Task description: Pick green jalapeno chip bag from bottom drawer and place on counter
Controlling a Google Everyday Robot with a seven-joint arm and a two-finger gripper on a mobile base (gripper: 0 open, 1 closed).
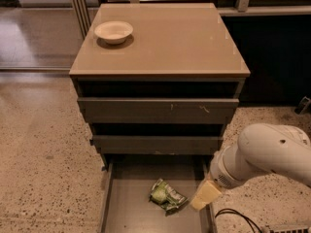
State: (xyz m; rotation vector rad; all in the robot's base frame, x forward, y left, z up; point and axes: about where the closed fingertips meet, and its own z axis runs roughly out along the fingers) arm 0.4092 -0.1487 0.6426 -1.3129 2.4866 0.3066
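1 green jalapeno chip bag. 3 drawers: 1 bottom drawer, 2 upper drawers. 1 counter. 1 white bowl. 1 arm. 1 gripper, low over bottom drawer's right side, just beside bag. 1 black cable.

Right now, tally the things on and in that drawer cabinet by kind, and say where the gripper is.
Drawers: 3 (top drawer, middle drawer, bottom drawer pulled out)
Bowls: 1, white bowl on the counter
Chip bags: 1, green jalapeno chip bag in the bottom drawer
Total: 5
Gripper: over the bottom drawer's right side, beside the bag
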